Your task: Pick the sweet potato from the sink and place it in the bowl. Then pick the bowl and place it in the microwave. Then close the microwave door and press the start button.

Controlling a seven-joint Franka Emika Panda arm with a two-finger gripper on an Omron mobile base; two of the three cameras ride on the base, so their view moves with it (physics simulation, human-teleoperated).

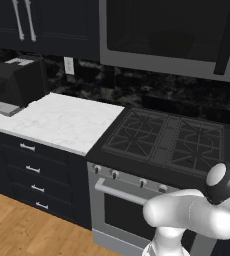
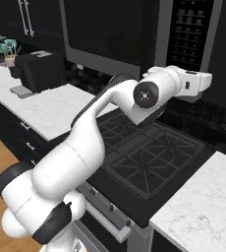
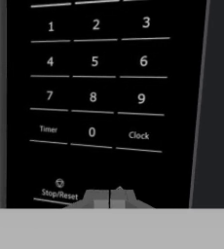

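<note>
Black keypad (image 3: 97, 80) of the microwave (image 2: 134, 34) faced the gripper (image 3: 110, 198), whose jaws were fully shut and held nothing. Its door (image 1: 162, 27) looked closed. To press start well, I judge the tips should move straight forward, beside Stop/Reset (image 3: 59, 193), pushing gently.

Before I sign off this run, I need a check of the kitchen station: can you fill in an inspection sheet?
Surface: white marble counter beside a black gas cooktop, bare burners.
Job's things: microwave above the cooktop, microwave door shut; keypad faces the hand.
Clutter: black coffee machine on the counter; small potted plant behind it.
Grippers: gripper shut, tips low on the keypad beside Stop/Reset.
Cables: nothing seen.
Surroundings: dark cabinets, wood floor.
</note>
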